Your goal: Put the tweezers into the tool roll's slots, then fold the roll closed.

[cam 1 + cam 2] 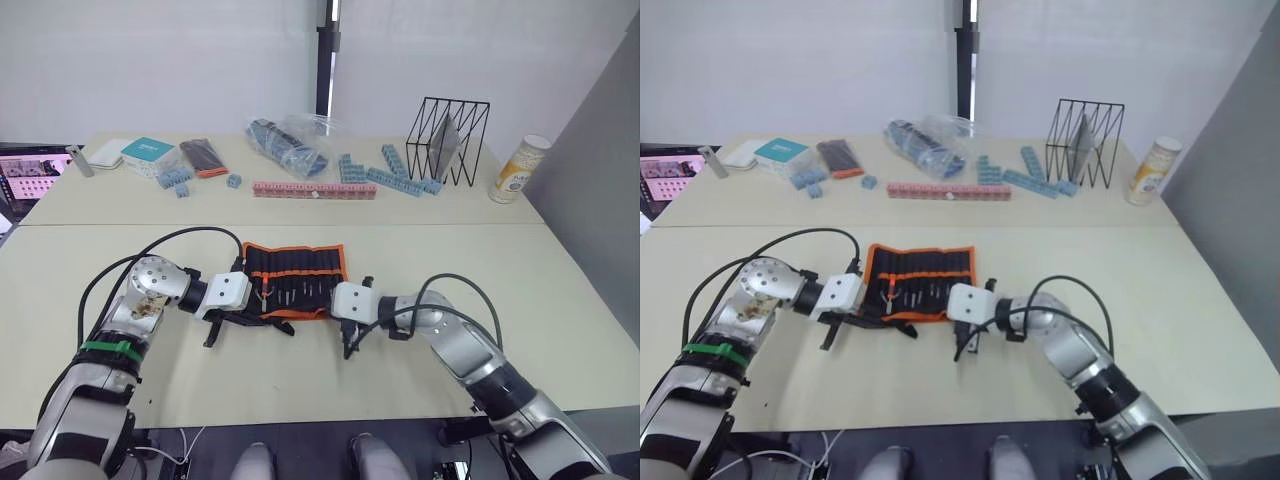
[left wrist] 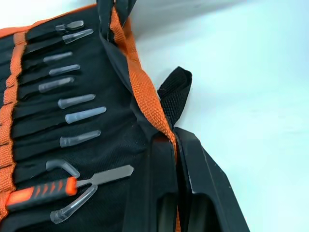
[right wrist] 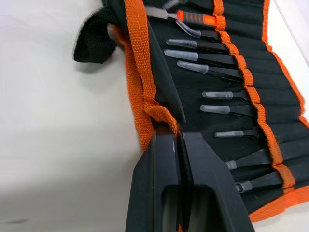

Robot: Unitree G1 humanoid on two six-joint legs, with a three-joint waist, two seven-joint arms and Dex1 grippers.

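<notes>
Fabric is already pinched at both near corners of the tool roll (image 1: 295, 279), which lies open flat on the near table (image 1: 560, 300), orange centre strip running across it. At the roll's left near corner the left gripper (image 2: 176, 145) has its fingers closed together on the orange trim, just beside a loose black strap loop (image 2: 175, 94). Inside the roll, the tweezers (image 2: 72, 99) sit side by side in the slots (image 3: 270, 77), clear caps on their tips (an orange-handled tool (image 2: 43, 193) lies among them near the left end); I cannot count them surely from the head views. At the roll's right near corner the right gripper (image 3: 177, 140) is likewise clamped on the trim, where the webbing bunches into a small fold.

Risks from here, as I judge them: the woven trim is narrow and limp, so it may slip from either pinch as the edge is lifted; if one arm leads the other, the soft cloth would twist and fold crooked; tipping the roll could let the smooth, slim metal tweezers slide out of their shallow pockets. The strap loop could also get trapped inside the fold.
</notes>
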